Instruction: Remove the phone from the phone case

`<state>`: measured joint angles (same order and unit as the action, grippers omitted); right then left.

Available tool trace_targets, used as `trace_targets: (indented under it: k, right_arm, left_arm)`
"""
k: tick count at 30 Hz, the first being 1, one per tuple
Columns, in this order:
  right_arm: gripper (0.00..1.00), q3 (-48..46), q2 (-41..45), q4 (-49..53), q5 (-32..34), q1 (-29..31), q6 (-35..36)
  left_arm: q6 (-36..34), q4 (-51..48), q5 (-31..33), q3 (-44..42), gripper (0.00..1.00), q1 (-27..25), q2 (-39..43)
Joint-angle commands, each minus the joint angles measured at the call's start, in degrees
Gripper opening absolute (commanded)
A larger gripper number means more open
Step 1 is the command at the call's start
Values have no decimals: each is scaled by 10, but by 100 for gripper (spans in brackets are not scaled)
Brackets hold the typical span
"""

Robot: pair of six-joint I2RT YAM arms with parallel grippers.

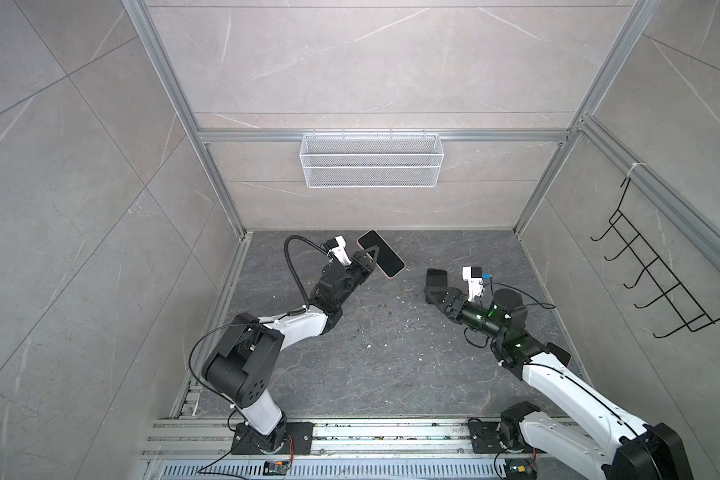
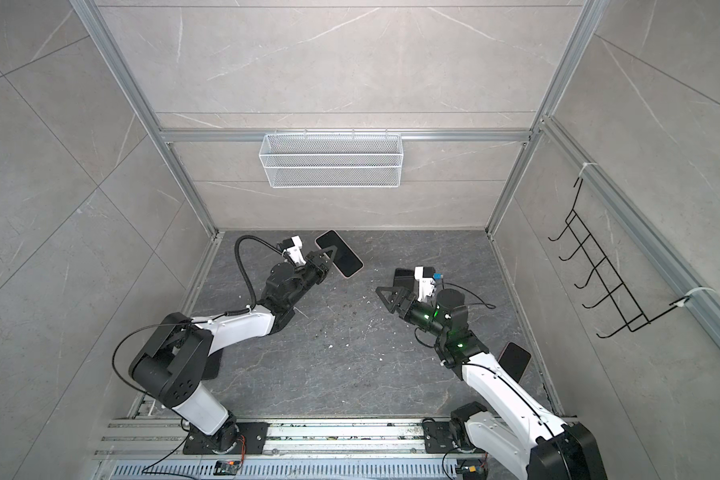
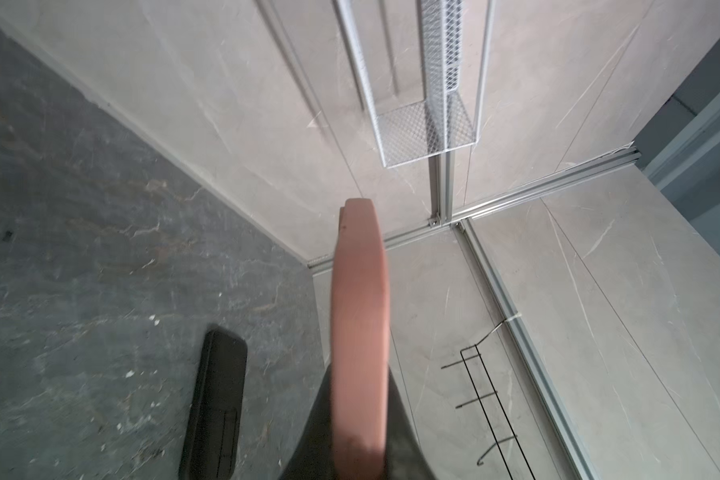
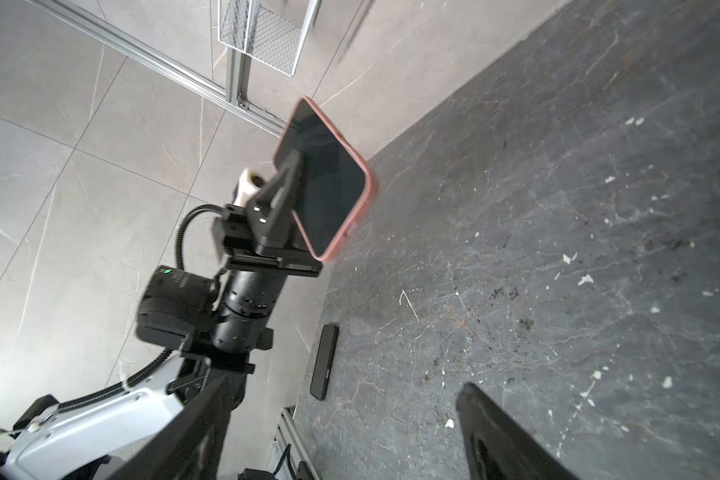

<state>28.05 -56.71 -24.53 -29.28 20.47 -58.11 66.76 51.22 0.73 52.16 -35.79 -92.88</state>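
Observation:
My left gripper (image 1: 374,254) is shut on a pink-edged phone (image 1: 381,254) with a dark screen, held off the floor near the back wall in both top views. The left wrist view shows the phone's pink edge (image 3: 360,316) running out from between the jaws of the left gripper (image 3: 360,440). A black phone case (image 1: 436,276) lies on the dark floor, also visible as the black case (image 3: 217,399) from the left wrist. My right gripper (image 2: 391,298) hovers just in front of the case, open with nothing between its fingers (image 4: 499,436).
A white mesh basket (image 1: 371,160) hangs on the back wall and a black wire hook rack (image 1: 657,282) on the right wall. Another dark phone (image 2: 514,359) lies by the right wall, and a dark slab (image 4: 324,361) near the left arm. White crumbs dot the floor.

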Motion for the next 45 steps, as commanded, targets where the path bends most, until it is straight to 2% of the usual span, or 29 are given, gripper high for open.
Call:
trace_targets:
  k: [1, 6, 12, 15, 19, 26, 40, 45]
  right_arm:
    - [87, -27, -10, -181, 26, 12, -101]
    - [86, -42, -52, -324, 51, 43, -142]
    - [82, -53, -99, -434, 67, 61, -162]
    - [76, -54, -126, -462, 70, 64, -168]
    - [63, -52, -159, -505, 69, 67, -178]
    - [51, -48, -173, -497, 70, 68, -170]
    - [50, -47, -204, -506, 72, 73, -167]
    - [45, -38, -221, -516, 73, 73, -168]
  left_arm:
    - [-63, -11, 141, 47, 0, -49, 50]
    - [-31, -14, 210, 69, 0, -90, 36]
    - [16, -41, 227, 83, 0, -110, 27]
    - [48, -42, 223, 84, 0, -114, 20]
    - [68, -65, 221, 93, 0, -120, 19]
    - [111, -64, 208, 86, 0, -122, 15]
    - [127, -58, 188, 87, 0, -126, 16]
    - [133, -56, 184, 81, 0, -129, 15]
